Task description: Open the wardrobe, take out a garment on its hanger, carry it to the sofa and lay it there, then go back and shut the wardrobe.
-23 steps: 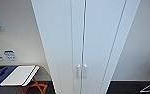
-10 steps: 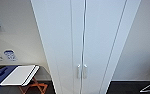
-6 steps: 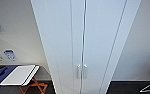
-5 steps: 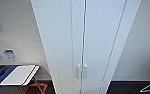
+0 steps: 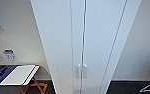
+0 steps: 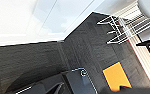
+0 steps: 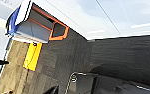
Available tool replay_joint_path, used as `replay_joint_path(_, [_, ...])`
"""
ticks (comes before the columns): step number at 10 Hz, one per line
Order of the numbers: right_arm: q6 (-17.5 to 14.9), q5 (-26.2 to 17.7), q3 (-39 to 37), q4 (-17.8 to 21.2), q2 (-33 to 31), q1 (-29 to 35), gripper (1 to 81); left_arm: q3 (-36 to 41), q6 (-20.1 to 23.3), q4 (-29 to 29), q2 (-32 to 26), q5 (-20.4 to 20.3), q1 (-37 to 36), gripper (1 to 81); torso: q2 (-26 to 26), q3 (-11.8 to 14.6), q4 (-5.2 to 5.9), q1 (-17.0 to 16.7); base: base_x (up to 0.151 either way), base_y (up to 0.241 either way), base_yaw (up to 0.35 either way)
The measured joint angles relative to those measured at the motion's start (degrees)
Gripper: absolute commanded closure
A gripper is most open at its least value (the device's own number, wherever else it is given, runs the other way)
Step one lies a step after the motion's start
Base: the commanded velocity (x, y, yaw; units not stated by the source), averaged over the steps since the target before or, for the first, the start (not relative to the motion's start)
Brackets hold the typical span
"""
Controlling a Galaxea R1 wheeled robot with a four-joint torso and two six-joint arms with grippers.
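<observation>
White wardrobe (image 5: pixel 83 37), doors shut, top cut off.

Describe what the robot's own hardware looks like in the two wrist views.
In the left wrist view, the robot's part is a dark, nearly black glossy plate with a pale edge line and a small round silver fitting. The right wrist view shows a matching dark plate with a thin light curved rim and a round fitting. Fingers cannot be made out.

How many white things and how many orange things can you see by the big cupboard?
White: 5 - the wardrobe, its 2 handles, the table top, and the wire rack to the right.
Orange: 1 - the table's crossed legs.
Total: 6
</observation>
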Motion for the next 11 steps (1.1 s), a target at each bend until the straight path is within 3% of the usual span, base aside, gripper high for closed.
replay_joint_path(11, [1.1, -1.4, 4.0, 0.1, -1.3, 12.6, 1.0, 6.3, -0.2, 0.3, -5.3, 1.3, -13.7, 1.0, 0.1, -0.1, 0.00, 0.1, 0.000, 0.000, 0.000])
